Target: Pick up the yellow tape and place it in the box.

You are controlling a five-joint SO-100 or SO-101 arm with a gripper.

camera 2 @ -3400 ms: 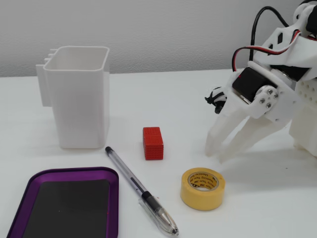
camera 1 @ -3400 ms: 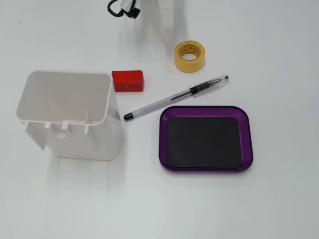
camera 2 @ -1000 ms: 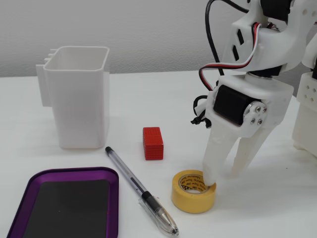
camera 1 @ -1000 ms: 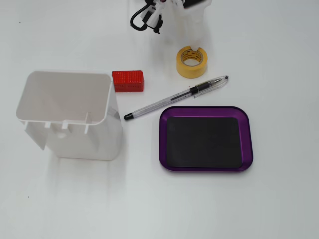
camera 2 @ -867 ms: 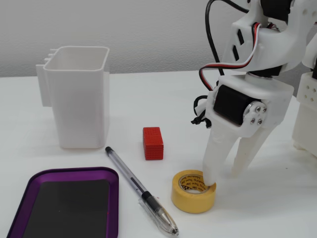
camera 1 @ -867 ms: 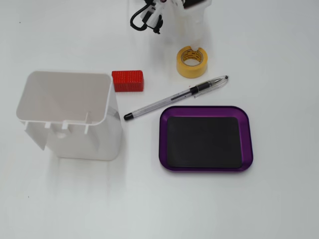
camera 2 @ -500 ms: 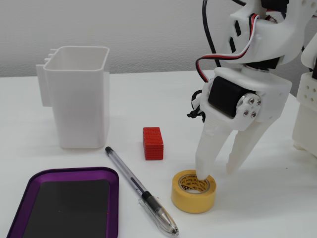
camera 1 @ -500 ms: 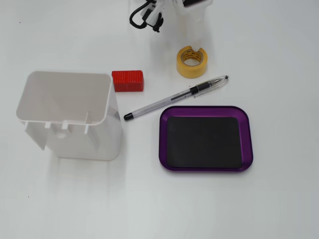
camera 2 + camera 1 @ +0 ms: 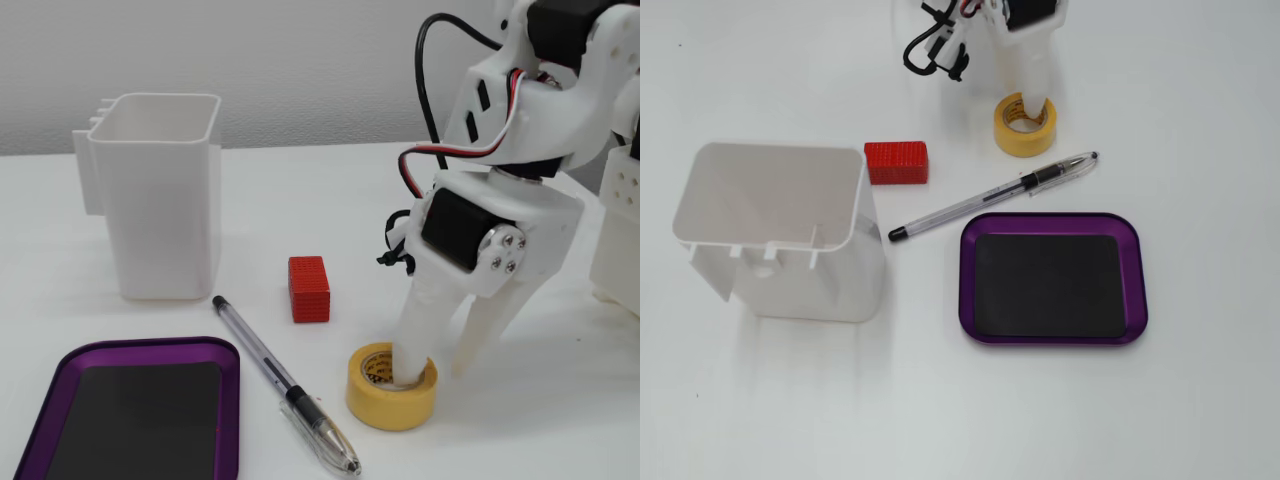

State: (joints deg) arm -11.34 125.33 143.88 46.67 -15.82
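- White surface [image 9: 1200,400] carries five loose things for you: one yellow tape [image 9: 391,400], one purple tray [image 9: 1052,278], one red block [image 9: 896,162], one pen [image 9: 990,197], one white container [image 9: 775,230].
- Your one gripper [image 9: 437,372] is spread, straddling the tape's wall: one finger [image 9: 412,340] sits inside the core, the other outside.
- Tape rests on the surface near its far edge in the downward-looking fixed view, apart from the box.
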